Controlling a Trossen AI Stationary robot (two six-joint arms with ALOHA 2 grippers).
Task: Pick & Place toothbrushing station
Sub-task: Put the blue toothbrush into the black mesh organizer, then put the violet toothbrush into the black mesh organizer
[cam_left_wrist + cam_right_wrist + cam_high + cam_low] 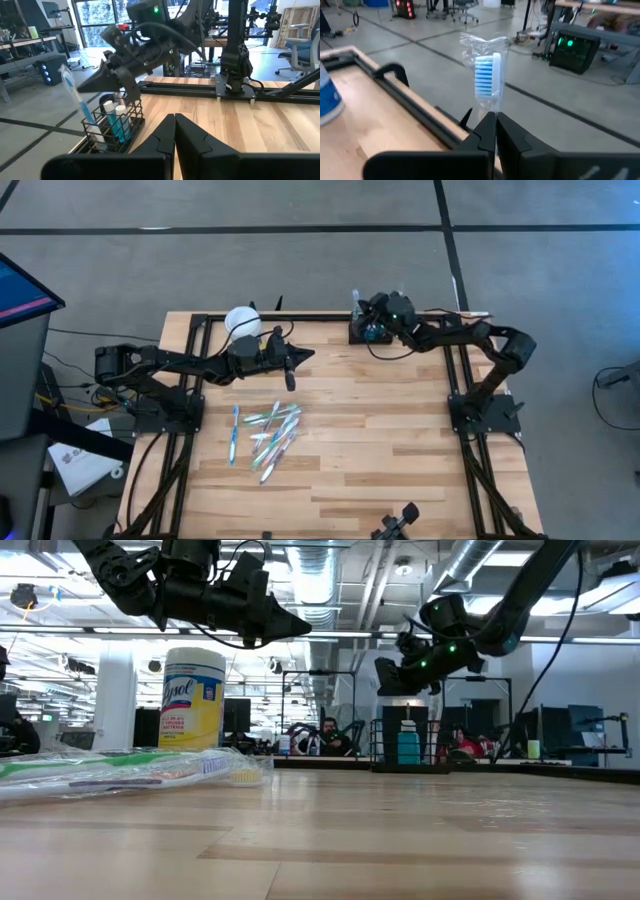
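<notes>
The black wire-mesh caddy point(368, 332) stands at the table's far edge. It also shows in the low view point(405, 745) and in the left wrist view point(114, 127), holding blue tubes with white caps. My right gripper point(360, 308) hovers just above it, shut on a blue toothbrush in a clear wrapper point(80, 102). My left gripper point(291, 368) is shut and empty above the table's middle, next to the white tub with a yellow label point(243, 321). Several wrapped toothbrushes point(268, 436) lie loose on the table. My right gripper pinches the toothbrush between its two fingers at the neck point(491, 107), just below the bristled head point(487, 75), which sticks out past the fingertips. The fingers come from the table's right, slanting down, across the brush. The brush stands nearly upright, its handle point(89, 120) down inside the caddy.
The black frame rail point(300, 315) runs along the far edge beside the caddy. The tub point(193, 700) stands at the far left. The table just right of the loose toothbrushes is bare wood. People sit at desks in the room beyond point(325, 735).
</notes>
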